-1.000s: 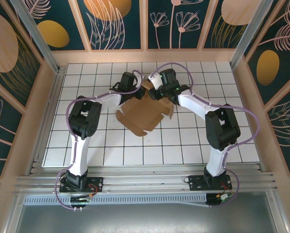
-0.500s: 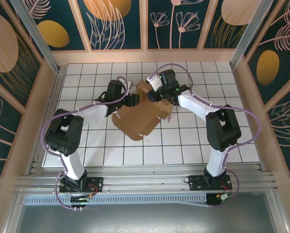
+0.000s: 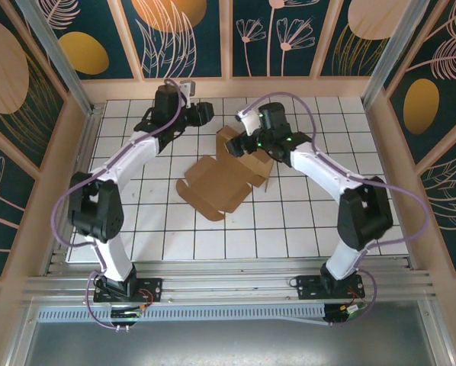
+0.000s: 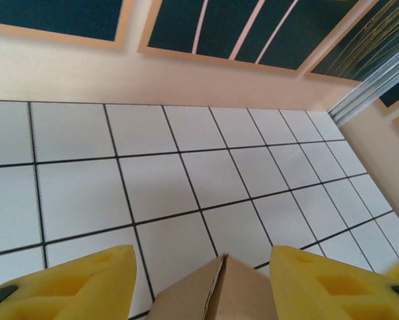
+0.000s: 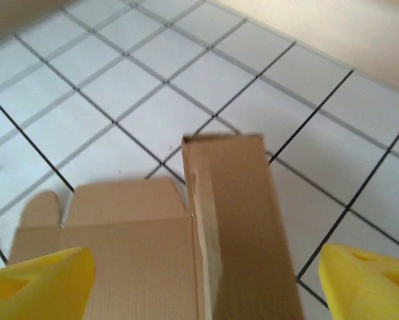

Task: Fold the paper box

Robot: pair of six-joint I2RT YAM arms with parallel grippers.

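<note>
At the near edge of the worktop (image 3: 304,221) the two arm bases sit side by side, and both arms reach away toward the middle and far rows of tiles. Nearest of the task's things is the flat part of the paper box (image 3: 215,189), which lies open on the tiles about mid-worktop, its tabbed edge pointing toward the bases.

Farther on, the box's far end stands up as a narrow raised wall (image 5: 229,220), creased against the flat panel beside it. The right pincer (image 5: 203,281) hangs just over this wall with its yellow pads (image 5: 39,283) spread wide on either side, and neither touches the card. It holds nothing.

Farther again, close to the back row of tiles, the left pincer (image 4: 199,283) points to the right, across the worktop. It stands moderately open and empty; a corner of the box shows between its pads with a clear gap on each side.

My reading is that the fold is in an early stage: one end wall is up and the rest is flat, with both pincers let go, which looks like a re-grip between folds. The next move probably calls for one pincer to steady the raised wall so that it does not spring back. The other would slip under a neighbouring flap and lift it along its crease, pressing lightly, because card this thin buckles easily.
</note>
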